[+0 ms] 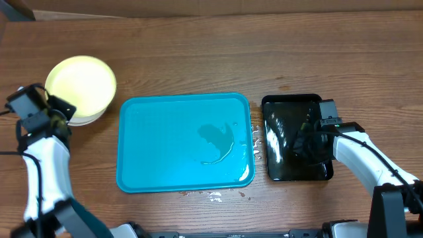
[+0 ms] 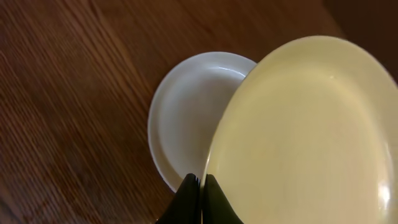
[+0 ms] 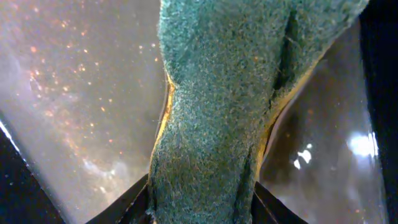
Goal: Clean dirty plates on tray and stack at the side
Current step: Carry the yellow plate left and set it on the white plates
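The pale yellow-green plate [image 1: 80, 84] is at the far left, held tilted over a white plate [image 1: 89, 118] that lies on the table. In the left wrist view the yellow-green plate [image 2: 308, 130] covers the right part of the white plate [image 2: 186, 115]. My left gripper [image 2: 202, 182] is shut on the yellow-green plate's rim. The turquoise tray [image 1: 152, 142] holds no plates, only a wet patch. My right gripper [image 3: 202, 199] is shut on a green scouring sponge [image 3: 227, 93] over the black tray [image 1: 281, 142]. A third plate is not visible as a separate thing.
The black tray [image 3: 74, 99] is wet and glossy, right of the turquoise tray. Water drops lie on the table [image 1: 218, 195] by the turquoise tray's front and right edges. Bare wood runs along the back of the table.
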Controlling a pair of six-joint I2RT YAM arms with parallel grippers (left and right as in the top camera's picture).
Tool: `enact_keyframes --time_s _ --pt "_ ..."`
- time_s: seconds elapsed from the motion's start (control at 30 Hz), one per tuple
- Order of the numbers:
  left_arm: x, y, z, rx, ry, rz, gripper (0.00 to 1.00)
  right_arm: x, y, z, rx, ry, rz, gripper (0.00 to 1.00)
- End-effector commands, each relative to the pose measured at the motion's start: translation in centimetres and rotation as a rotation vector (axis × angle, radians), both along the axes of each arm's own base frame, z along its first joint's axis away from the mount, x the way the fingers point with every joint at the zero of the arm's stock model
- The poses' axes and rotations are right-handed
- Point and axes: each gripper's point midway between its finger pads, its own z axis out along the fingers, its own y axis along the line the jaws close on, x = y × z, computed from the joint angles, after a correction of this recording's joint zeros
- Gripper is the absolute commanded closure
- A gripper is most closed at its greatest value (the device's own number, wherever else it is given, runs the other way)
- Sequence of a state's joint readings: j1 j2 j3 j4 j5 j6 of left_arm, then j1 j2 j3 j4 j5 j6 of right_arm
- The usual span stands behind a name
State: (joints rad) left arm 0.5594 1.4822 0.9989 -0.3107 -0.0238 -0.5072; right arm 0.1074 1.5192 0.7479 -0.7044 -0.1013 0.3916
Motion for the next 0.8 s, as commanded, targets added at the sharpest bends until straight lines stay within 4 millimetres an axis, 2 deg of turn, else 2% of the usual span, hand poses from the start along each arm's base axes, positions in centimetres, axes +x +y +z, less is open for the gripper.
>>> enact_keyframes --time_s 0.0,0.17,0.27,0.47,0.53,0.63,0.67,0.77 --pt "0.7 1.5 -2.3 -0.071 -0.025 0.017 0.96 -0.2 0.2 0.4 0.006 -0.007 0.005 0.55" --pt "1.9 3.3 -4.2 -0.058 -0.043 0.034 0.96 -0.4 0.2 0.4 0.004 0.001 0.009 0.55" --pt "2.2 3.6 -5.2 -0.061 -0.038 0.035 0.96 -0.4 0.2 0.4 0.004 0.0 0.009 0.51" --pt "1.4 4.7 -6.8 -0.031 0.021 0.091 0.95 -0.3 0.2 0.4 0.004 -0.001 0.01 0.5" --pt "1.3 4.8 -6.9 -0.026 0.025 0.095 0.7 -0.3 0.2 0.4 0.004 -0.001 0.013 0.5" --pt "1.9 4.7 -6.5 -0.018 0.005 0.06 0.16 -0.3 0.2 0.4 0.004 -0.003 0.013 0.48" --pt "2.4 4.4 -6.3 -0.017 -0.009 0.026 0.09 -0.3 0.2 0.4 0.004 -0.004 0.013 0.48" --pt "4.7 2.0 -5.2 -0.078 -0.092 -0.143 0.07 -0.2 0.2 0.4 0.002 -0.01 0.032 0.46"
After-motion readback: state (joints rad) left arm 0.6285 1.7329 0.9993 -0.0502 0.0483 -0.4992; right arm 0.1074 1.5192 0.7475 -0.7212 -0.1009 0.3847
